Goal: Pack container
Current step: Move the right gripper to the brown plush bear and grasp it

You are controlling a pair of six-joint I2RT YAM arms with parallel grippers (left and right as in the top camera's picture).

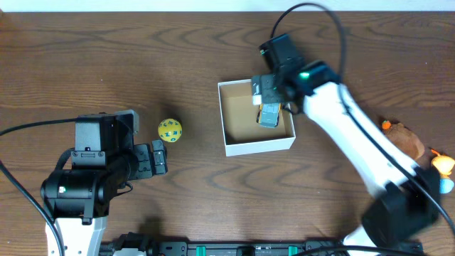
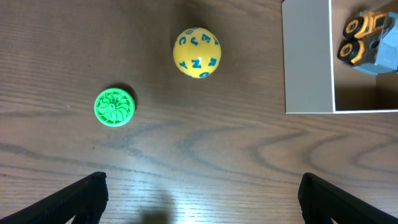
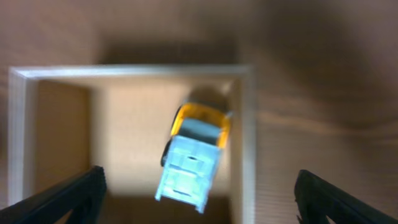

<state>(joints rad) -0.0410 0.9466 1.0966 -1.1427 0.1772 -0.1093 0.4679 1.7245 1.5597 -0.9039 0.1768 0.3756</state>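
Hovering wide open and empty, the left claw point(image 2: 202, 186) faces the yellow lettered ball point(image 2: 196, 53) just ahead; the right claw point(image 3: 199, 180), farther off, likewise open and empty, hangs over the white-walled square cardboard container point(image 1: 259, 147) mid-table.

Overhead looks straight down; both wrist cams face down, sharing container point(image 2: 308, 56) w/ truck point(image 2: 367, 40).

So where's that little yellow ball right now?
In the overhead view, the yellow ball sits left of the container, near the left end effector.
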